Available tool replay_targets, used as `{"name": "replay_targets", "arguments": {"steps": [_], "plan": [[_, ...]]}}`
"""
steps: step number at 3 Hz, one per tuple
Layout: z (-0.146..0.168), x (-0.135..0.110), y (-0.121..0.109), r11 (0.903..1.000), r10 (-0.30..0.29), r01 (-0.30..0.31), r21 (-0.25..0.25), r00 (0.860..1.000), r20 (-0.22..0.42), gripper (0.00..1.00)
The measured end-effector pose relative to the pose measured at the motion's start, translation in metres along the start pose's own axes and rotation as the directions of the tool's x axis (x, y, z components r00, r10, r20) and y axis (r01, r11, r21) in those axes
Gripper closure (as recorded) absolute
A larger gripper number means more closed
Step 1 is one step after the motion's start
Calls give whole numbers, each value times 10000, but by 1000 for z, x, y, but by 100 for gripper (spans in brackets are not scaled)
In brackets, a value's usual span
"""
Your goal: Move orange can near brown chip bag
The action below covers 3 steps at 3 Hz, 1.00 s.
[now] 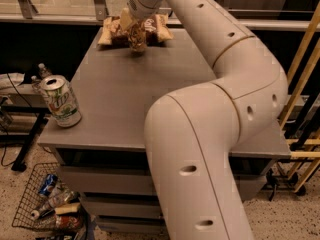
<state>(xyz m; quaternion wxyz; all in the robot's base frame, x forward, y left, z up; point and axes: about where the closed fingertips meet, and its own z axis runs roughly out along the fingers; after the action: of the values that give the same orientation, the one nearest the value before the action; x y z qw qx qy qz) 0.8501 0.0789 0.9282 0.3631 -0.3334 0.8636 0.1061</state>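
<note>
End effector [133, 29] grips orange can [138, 38] beside brown chip bag [110, 34].

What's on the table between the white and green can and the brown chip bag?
Only bare tabletop, in the camera view. The gripper holds the orange can by the brown chip bag.

Tool [135, 33] at chip bag [108, 34], far edge; table [125, 86] ctr free.

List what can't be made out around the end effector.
Camera view:
- Orange can at the end effector, far edge of the table: resting or lifted, cannot tell.
- Brown chip bag: its middle is hidden behind the can.
- Table's right side: covered by the arm.
</note>
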Motion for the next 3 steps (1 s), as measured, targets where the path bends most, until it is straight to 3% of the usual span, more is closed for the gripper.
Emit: {"name": "replay_targets", "arguments": {"steps": [1,3], "plan": [[4,1,1,10000,23,-23,-6,10000,-54,84],[12,4,4,10000,12,-13,-70,9999,-149,38]]}}
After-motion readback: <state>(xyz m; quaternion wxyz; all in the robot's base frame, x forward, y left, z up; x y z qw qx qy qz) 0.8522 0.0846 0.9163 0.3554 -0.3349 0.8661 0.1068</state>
